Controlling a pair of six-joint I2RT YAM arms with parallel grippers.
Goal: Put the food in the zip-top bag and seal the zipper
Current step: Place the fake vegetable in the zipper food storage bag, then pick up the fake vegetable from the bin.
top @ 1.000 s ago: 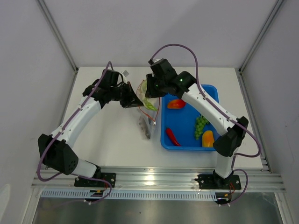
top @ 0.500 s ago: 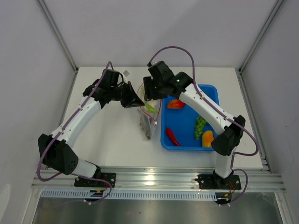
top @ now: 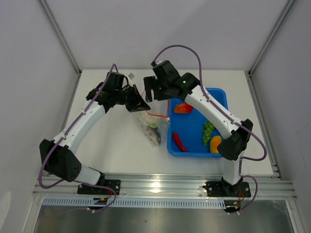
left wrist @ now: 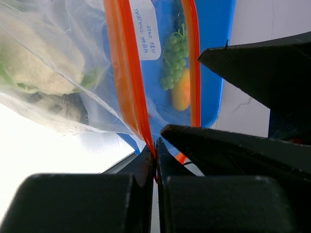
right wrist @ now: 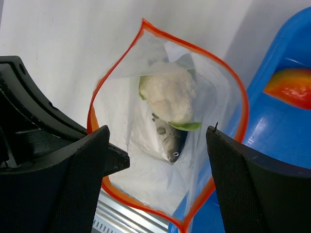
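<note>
Zip-top bag (top: 153, 127): on bench (top: 112, 145), just beside blue tray (top: 221, 93). Mouth raised toward far side, bottom toward arm bases.
Right wrist view only: mouth gapes, cauliflower (right wrist: 167, 94) over grey-white piece (right wrist: 172, 141) inside.
Left wrist view only: left gripper (left wrist: 155, 145) pinched onto zipper (left wrist: 124, 73).
Right gripper (top: 151, 93) jaws spread, empty, above mouth.
</note>
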